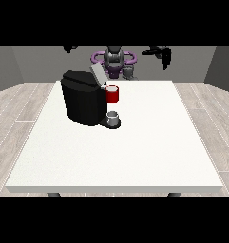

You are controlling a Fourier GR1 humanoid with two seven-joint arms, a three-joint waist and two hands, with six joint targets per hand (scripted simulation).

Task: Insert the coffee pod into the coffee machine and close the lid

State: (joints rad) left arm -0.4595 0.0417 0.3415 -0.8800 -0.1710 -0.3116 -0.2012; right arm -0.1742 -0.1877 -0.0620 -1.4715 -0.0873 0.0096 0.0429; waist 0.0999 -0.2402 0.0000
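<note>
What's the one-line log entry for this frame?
coffee machine: lid up | red thing at the machine | hand at the view's right: raised | hand at the view's left: raised | holding nothing

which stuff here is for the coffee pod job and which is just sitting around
For the job:
coffee machine, its lid raised
red pod holder of the machine

Just there:
grey cup on the machine's base
white table

Coffee machine [82,102] amid bare table [149,142]

Large white table [135,156] on dark legs, standing on pale wood-plank floor [21,109]; plain grey walls [35,59] behind, evenly lit.
</note>
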